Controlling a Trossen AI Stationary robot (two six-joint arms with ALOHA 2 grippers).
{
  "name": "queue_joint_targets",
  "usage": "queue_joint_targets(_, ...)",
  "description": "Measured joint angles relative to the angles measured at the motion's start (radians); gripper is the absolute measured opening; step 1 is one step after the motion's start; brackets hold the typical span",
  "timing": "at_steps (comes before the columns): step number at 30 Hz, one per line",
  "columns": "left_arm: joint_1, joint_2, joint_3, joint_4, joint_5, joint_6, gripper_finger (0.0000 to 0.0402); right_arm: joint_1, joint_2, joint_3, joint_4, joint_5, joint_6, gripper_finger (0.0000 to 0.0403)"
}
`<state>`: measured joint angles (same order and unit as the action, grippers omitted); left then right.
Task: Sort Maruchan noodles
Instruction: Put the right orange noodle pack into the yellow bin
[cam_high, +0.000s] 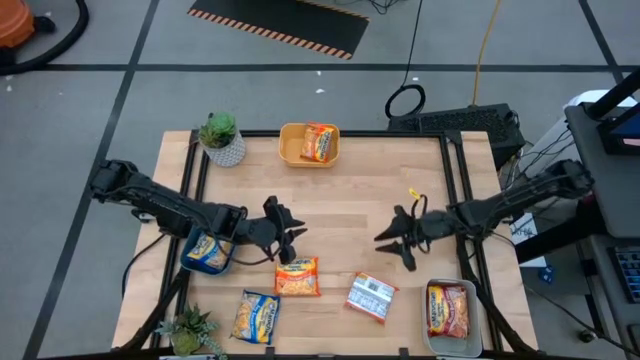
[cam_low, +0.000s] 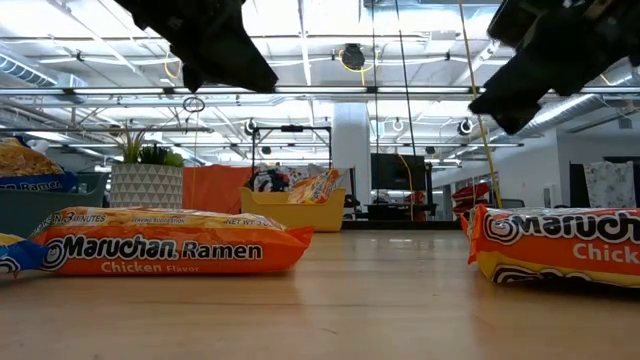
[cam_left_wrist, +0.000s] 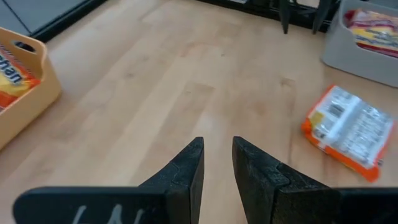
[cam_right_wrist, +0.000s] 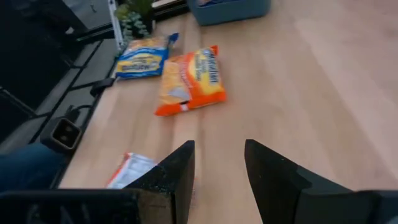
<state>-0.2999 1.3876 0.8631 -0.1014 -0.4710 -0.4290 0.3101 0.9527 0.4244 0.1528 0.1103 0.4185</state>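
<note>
Six crinkly plastic Maruchan ramen packets are spread over a pale wooden table (cam_high: 340, 215) seen from above, both dark robot arms hovering empty over its middle. Along the near edge, at about 7 o'clock from the table's centre, lies a yellow-and-blue wrapped packet (cam_high: 256, 316), just beside a small leafy potted plant (cam_high: 190, 331) at the near-left corner; an orange chicken-flavour packet (cam_high: 298, 277) lies at roughly 6 o'clock, and a packet turned silver-white side up with orange ends (cam_high: 372, 297) at 5 o'clock. In the near-right corner, a grey rectangular bin (cam_high: 430, 335) holds a red-wrapped packet (cam_high: 448, 309). At 8 o'clock, a blue bin (cam_high: 190, 262) holds a blue-and-yellow packet (cam_high: 207, 250). Above the boards at 9 o'clock hangs the left gripper (cam_high: 294, 238), its fingers (cam_left_wrist: 186, 171) parted by a narrow gap and grasping nothing, directly over the orange packet's far side. At 3 o'clock the right gripper (cam_high: 392, 243) hangs likewise released, its fingers (cam_right_wrist: 180, 171) standing somewhat wider apart and clear of every packet. At the far edge, 12 o'clock, a yellow bin (cam_high: 288, 148) contains an orange packet (cam_high: 320, 142), with a green plant in a white patterned pot (cam_high: 222, 140) at 11 o'clock beside it.
</note>
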Motion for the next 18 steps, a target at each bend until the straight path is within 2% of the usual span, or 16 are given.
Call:
queue_joint_targets(3, -0.032, 0.0, 0.0, -0.001, 0.0, -0.017, 0.0088, 0.086, 0.024, 0.027, -0.007, 0.066, 0.026, 0.0135)
queue_joint_targets(10, -0.125, 0.0, 0.0, 0.0, 0.0, -0.064, 0.0088, 0.231, 0.157, 0.131, -0.025, 0.135, 0.073, 0.0135)
queue_joint_targets(18, -0.192, 0.0, 0.0, -0.001, 0.0, -0.062, 0.0088, 0.317, 0.358, 0.333, -0.24, 0.182, 0.165, 0.0135)
